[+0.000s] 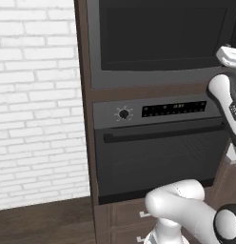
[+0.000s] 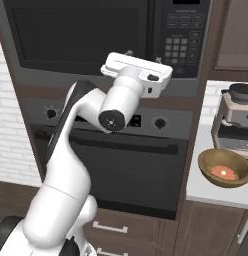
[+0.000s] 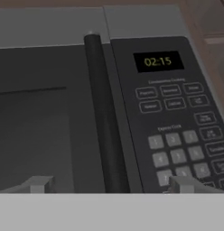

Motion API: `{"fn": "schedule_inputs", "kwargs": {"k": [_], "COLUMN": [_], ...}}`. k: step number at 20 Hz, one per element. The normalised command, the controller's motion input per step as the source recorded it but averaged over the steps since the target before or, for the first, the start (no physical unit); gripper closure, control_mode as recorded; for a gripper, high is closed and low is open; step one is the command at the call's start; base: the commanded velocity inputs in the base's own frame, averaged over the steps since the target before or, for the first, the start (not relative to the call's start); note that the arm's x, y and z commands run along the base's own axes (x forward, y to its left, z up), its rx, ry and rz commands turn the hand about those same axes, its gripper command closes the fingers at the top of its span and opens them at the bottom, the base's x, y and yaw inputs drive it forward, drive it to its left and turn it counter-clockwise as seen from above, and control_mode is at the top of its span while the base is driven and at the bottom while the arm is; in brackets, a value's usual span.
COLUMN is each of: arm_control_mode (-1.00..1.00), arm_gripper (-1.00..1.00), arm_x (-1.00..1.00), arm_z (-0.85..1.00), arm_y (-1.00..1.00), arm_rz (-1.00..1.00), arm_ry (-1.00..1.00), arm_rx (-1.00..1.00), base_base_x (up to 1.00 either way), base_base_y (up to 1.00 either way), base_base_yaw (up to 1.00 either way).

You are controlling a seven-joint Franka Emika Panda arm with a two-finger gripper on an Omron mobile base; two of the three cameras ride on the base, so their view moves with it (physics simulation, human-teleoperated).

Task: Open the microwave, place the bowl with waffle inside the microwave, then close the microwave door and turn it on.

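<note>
Hand view shows the gripper [image 3: 107,184] spread wide, holding nothing, close in front of the shut microwave door [image 3: 46,117] and its dark handle [image 3: 104,117]. The microwave [image 2: 111,37] clock reads 02:15. The bowl with waffle [image 2: 225,167] sits on the worktop [image 2: 216,192], near its front edge.
</note>
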Motion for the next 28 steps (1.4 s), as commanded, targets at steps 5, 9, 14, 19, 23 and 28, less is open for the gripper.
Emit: {"fn": "schedule_inputs", "kwargs": {"k": [5,9,14,19,23,28], "arm_control_mode": [-1.0,-1.0,-1.0,-1.0,-1.0,-1.0], "arm_gripper": [-1.0,-1.0,-1.0,-1.0,1.0,1.0], "arm_x": [0.42,0.44,0.52,0.51,0.66,0.16], "arm_z": [0.05,0.05,0.03,0.03,0.0,0.0], "arm_y": [0.0,-0.01,-0.06,-0.11,0.0,-0.07], "arm_rz": [0.0,0.0,0.0,0.0,0.0,0.03], "arm_ry": [0.0,0.0,0.0,0.0,0.0,0.0], "arm_rx": [-0.06,-0.02,0.0,0.0,-0.06,0.0], "base_base_x": [0.0,0.0,0.0,0.0,0.0,0.0], "base_base_y": [0.0,0.0,0.0,0.0,0.0,0.0], "base_base_yaw": [0.0,0.0,0.0,0.0,0.0,0.0]}}
